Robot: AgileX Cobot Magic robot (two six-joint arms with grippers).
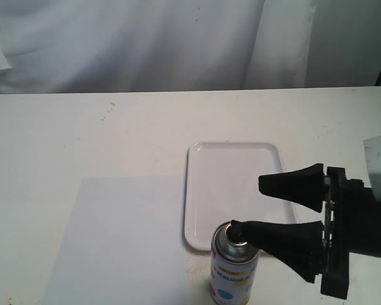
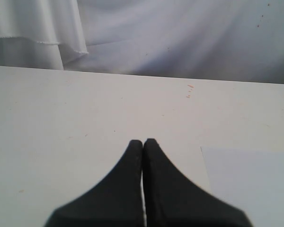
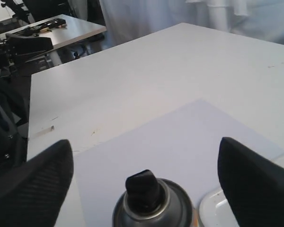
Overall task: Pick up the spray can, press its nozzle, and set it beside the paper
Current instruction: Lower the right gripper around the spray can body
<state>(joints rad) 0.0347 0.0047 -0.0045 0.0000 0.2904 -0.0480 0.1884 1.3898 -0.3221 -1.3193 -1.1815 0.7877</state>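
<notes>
Spray can (image 1: 232,270): nearest item, standing on the table at the near edge of the exterior view. Upright, long axis vertical. Small cylinder with a white label carrying yellow and blue marks, a shiny silver dome, and a black plastic nozzle (image 1: 236,230) at the dome's centre.

Right gripper (image 1: 247,206): spread wide, holding nothing, approaching from the can's right. Black wedge-shaped fingers (image 1: 286,238). In the right wrist view the can top sits centred between them, just ahead of the tips and lower. In the exterior view the lower fingertip overlaps the dome beside the nozzle; I cannot tell whether it touches.

Judgement: the fingers are level with the dome, not the label. The grasp needs the gripper lower and further on, bracketing the cylinder wall across its axis. The metal looks smooth, so a grip high on the dome would likely slip.

Left gripper (image 2: 143,142): fingers pressed together, nothing between them, over bare table. Not seen in the exterior view, so the right arm is the nearer.

Paper (image 1: 120,241): thin, flat, matte, pale bluish sheet, just left of the can.

Tray (image 1: 192,190): glossy white, rimmed, rounded corners, behind the can.

Table (image 1: 82,133): white, matte, a few reddish specks further back.

Curtain (image 1: 146,44): white draped cloth, farthest.
</notes>
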